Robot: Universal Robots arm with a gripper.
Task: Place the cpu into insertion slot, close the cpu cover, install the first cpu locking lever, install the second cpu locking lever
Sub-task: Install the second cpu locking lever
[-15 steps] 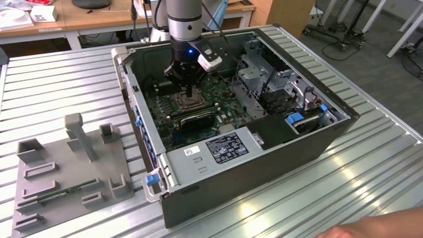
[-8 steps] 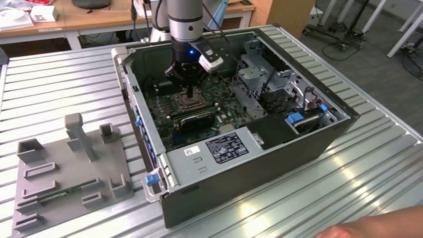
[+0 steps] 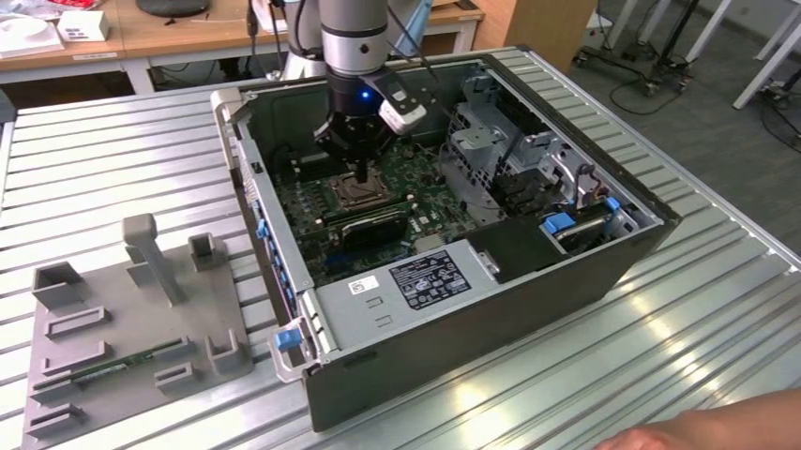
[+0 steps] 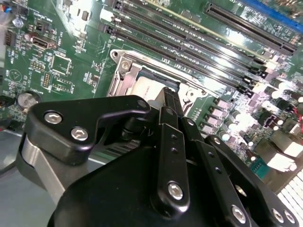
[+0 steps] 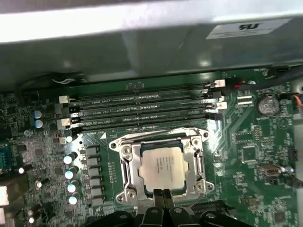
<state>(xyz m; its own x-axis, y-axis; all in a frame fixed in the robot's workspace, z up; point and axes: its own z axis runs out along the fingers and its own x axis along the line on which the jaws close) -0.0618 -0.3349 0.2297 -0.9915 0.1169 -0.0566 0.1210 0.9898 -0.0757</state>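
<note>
The cpu [image 5: 162,166] lies flat in the insertion slot [image 5: 119,142] on the green board, silvery top up. The cpu cover [image 5: 130,165] lies down around it as a metal frame, framing the chip through its cut-out. My gripper [image 5: 161,196] is shut with nothing between its fingers, tips together at the slot's edge. Whether the tips touch the frame I cannot tell. In the second wrist view the gripper [image 4: 169,94] stands right at the insertion slot [image 4: 124,75], partly hiding it. In the exterior view the gripper [image 3: 360,175] points down onto the insertion slot [image 3: 355,193] inside the open computer case.
Long memory slots [image 5: 142,111] run beside the socket. The case wall [image 3: 257,178], a drive cage [image 3: 501,150] and the power supply [image 3: 426,277] close in around the arm. A grey fixture tray [image 3: 126,328] lies at the exterior view's left. A hand [image 3: 726,427] rests at the lower right.
</note>
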